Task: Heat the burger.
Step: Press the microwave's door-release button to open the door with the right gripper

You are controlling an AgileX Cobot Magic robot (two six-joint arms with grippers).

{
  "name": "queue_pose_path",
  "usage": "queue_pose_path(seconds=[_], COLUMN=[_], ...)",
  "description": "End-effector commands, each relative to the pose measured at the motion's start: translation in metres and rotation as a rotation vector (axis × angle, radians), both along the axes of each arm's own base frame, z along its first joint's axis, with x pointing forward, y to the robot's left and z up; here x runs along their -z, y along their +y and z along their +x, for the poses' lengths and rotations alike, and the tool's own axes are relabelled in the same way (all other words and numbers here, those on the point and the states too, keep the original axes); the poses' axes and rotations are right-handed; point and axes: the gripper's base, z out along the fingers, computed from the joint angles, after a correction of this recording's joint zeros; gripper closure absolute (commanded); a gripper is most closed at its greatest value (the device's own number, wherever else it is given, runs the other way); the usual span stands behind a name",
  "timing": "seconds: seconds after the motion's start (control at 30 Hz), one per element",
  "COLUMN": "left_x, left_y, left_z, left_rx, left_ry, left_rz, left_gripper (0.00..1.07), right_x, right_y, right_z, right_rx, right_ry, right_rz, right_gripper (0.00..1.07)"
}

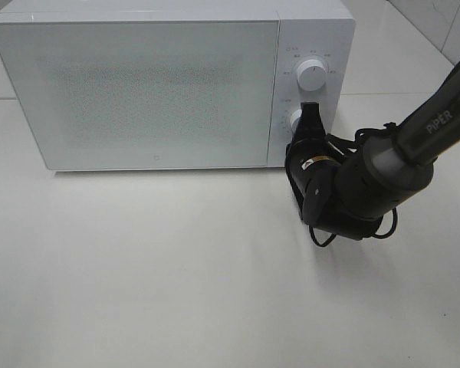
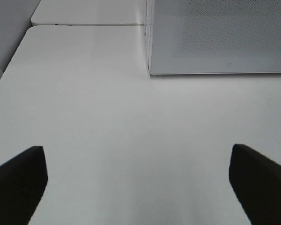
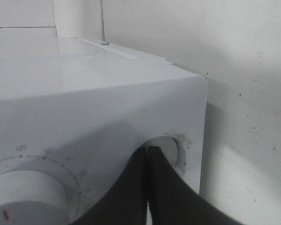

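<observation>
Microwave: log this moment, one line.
white box microwave: door closed | right gripper: shut, at lower white round dial | left gripper: open, empty | burger: unseen

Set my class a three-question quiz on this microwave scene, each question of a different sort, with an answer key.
1. True or false: the door of the microwave is shut.
2. Pick one. The right gripper has its tips at: A the upper knob; B the lower knob; C the microwave's top.
3. Fill in the blank: the left gripper, above the table, has its jaws ____.
Key: 1 true; 2 B; 3 open.
</observation>
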Motion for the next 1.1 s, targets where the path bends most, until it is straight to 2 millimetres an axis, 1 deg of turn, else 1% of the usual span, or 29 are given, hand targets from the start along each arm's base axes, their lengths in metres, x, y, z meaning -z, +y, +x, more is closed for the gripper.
queue_pose_path(seconds=[0.03,0.13,0.27,0.37,0.5,0.67,0.77,0.83,0.97,1.03,1.07,1.1], left_x=[0.0,0.0,0.0,0.0,0.0,0.0,0.0,0.0,0.0,0.0,0.0,0.0], left_y=[-0.001,-0.001,-0.001,-0.001,-0.001,-0.001,-0.001,-0.001,-0.001,-0.001,-0.001,-0.001], left_z=[-0.002,-0.002,-0.002,-0.002,-0.002,-0.002,-0.002,-0.002,-0.002,-0.002,-0.002,-0.002], left_rx=[0.0,0.0,0.0,0.0,0.0,0.0,0.0,0.0,0.0,-0.001,-0.001,0.0], left_ry=[-0.029,-0.029,-0.029,-0.029,-0.029,-0.029,-0.029,-0.029,-0.029,-0.029,-0.029,-0.029], left_rz=[-0.01,-0.01,-0.01,-0.01,-0.01,-0.01,-0.01,-0.01,-0.01,-0.009,-0.009,-0.01], left_gripper=[0.03,0.03,0.03,0.03,0.03,0.03,0.03,0.03,0.03,0.03,0.03,0.03], right_x=[-0.036,-0.038,-0.037,-0.032,-0.029,-0.023,-0.023,-0.022,-0.021,-0.02,-0.02,-0.019], right_y=[-0.008,-0.009,-0.009,-0.01,-0.01,-0.012,-0.013,-0.013,-0.014,-0.015,-0.015,-0.016], right_z=[0.037,0.042,0.042,0.041,0.04,0.033,0.031,0.027,0.023,0.014,0.014,0.005], right_rx=[0.048,0.053,0.054,0.06,0.053,0.052,0.048,0.029,0.02,-0.011,-0.011,-0.053], right_ry=[-0.296,-0.307,-0.3,-0.245,-0.22,-0.149,-0.134,-0.077,-0.044,0.024,0.024,0.087], right_rz=[-0.013,-0.012,-0.028,-0.018,-0.024,-0.019,-0.018,-0.015,-0.014,-0.021,-0.021,-0.038], right_gripper=[1.07,1.07,1.07,1.07,1.07,1.07,1.07,1.07,1.07,1.07,1.07,1.07])
